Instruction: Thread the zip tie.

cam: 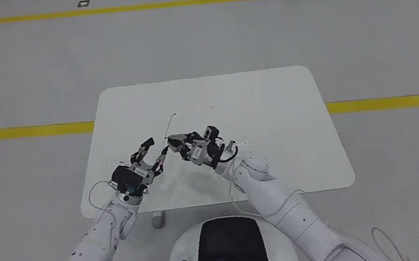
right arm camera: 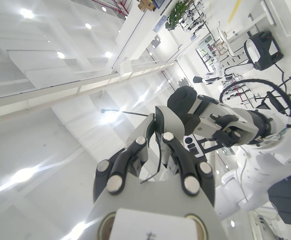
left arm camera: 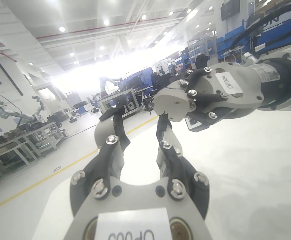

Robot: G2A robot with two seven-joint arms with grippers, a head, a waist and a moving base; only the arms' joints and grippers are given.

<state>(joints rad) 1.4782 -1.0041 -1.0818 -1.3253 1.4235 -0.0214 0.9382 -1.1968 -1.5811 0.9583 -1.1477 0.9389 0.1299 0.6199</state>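
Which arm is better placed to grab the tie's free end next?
Probably left: the left gripper is open beside the right gripper, which is shut on the tie.

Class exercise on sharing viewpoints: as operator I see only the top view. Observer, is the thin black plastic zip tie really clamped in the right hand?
Observer: Yes. The right wrist view shows the right hand shut on the thin black plastic zip tie, its strap pinched between the fingers.
Operator: Which end sticks out?
Observer: The square head, out in free air; the tail runs back toward the palm, not threaded.
Operator: And the left hand?
Observer: The left wrist view shows the left hand open and holding nothing, one fingertip close beside the right hand.
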